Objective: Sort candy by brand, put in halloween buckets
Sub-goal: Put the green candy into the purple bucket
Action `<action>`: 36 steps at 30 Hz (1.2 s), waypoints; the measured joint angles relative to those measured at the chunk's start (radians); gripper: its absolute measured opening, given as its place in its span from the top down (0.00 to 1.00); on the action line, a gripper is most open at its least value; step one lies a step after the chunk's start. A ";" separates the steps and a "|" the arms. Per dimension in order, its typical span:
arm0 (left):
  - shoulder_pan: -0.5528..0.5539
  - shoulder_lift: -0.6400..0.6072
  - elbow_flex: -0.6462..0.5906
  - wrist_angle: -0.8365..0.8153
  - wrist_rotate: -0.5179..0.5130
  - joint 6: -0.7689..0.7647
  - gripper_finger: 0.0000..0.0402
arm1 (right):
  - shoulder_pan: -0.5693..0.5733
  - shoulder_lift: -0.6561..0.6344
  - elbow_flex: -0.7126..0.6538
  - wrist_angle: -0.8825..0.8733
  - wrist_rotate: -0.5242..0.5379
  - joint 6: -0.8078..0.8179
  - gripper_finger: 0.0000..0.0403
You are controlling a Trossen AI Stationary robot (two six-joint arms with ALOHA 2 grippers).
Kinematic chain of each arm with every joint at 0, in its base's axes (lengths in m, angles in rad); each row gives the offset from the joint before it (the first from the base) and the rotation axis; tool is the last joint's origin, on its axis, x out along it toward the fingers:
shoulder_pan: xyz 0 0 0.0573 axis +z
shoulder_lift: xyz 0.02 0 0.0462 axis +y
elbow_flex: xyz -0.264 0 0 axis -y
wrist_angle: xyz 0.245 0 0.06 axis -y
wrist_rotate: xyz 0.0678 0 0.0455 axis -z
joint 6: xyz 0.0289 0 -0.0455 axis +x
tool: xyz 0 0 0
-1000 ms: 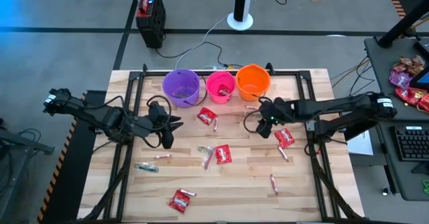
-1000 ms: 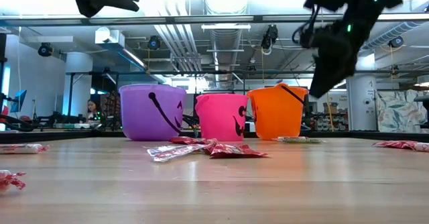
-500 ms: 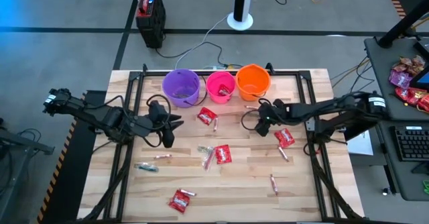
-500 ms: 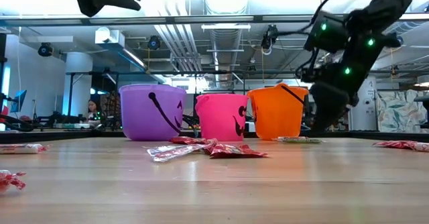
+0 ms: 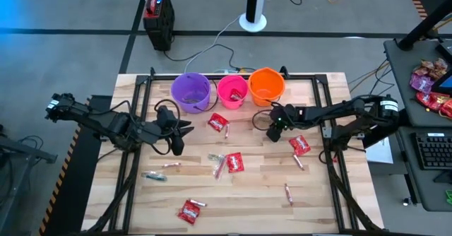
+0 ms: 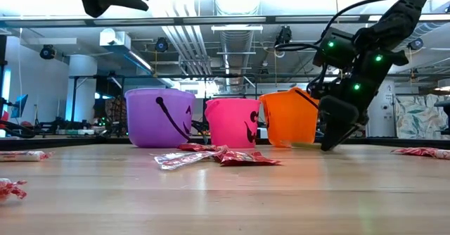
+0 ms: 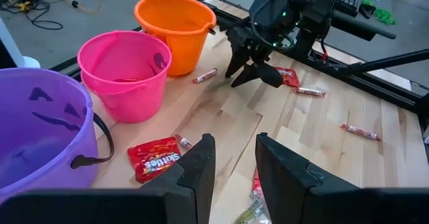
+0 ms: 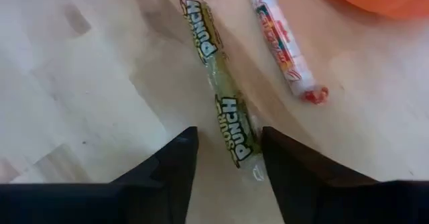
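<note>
Right tool [image 8: 224, 160] has descended beside the orange bucket [image 5: 266, 86], fingers spread astride a green stick [image 8: 222, 110] on the surface; grasp is imminent. Left tool [image 7: 231, 174] waits, spread.

This is a robotics lab or open industrial workspace. A wooden bench [image 5: 318, 201] with a black metal frame stands on a grey concrete floor [image 5: 70, 59] marked with dark tape lines, cables [image 5: 212, 49] trailing across it to a black and red box [image 5: 158, 8]. Beside the bench, a desk [image 5: 424, 109] carries a keyboard [image 5: 432, 151]. The low view shows an exposed ceiling with bare ducts and pipes [image 6: 204, 41], strip lighting, white columns [image 6: 81, 98] and more workstations far behind.
</note>
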 joint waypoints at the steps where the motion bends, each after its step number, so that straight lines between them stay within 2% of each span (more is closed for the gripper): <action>1: 0.000 0.001 0.000 0.004 0.000 0.000 0.77 | 0.000 0.008 0.000 0.001 -0.015 -0.004 0.66; 6: 0.000 0.005 0.000 0.011 0.001 0.000 0.77 | 0.000 0.018 -0.001 0.000 -0.101 -0.019 0.92; 7: 0.000 0.006 0.000 0.010 0.001 0.000 0.77 | 0.000 0.007 -0.002 -0.002 -0.122 -0.020 0.94; 12: 0.000 0.010 0.000 0.025 0.017 0.000 0.77 | 0.006 -0.105 0.004 -0.040 -0.216 0.021 0.97; 18: 0.000 0.016 0.000 0.079 0.105 0.048 0.77 | 0.054 -0.282 0.051 -0.020 -0.322 0.103 0.98; 22: 0.012 0.045 0.000 0.177 0.110 0.095 0.77 | 0.115 -0.340 0.129 0.012 -0.327 0.137 0.98; 27: 0.085 0.112 -0.001 0.304 0.129 0.138 0.77 | 0.193 -0.312 0.267 0.071 -0.273 0.109 0.98; 31: 0.149 0.172 -0.001 0.464 0.217 0.205 0.76 | 0.228 -0.246 0.394 0.096 -0.261 0.042 0.98; 36: 0.198 0.228 -0.001 0.606 0.315 0.227 0.69 | 0.252 -0.173 0.535 0.085 -0.261 -0.049 0.98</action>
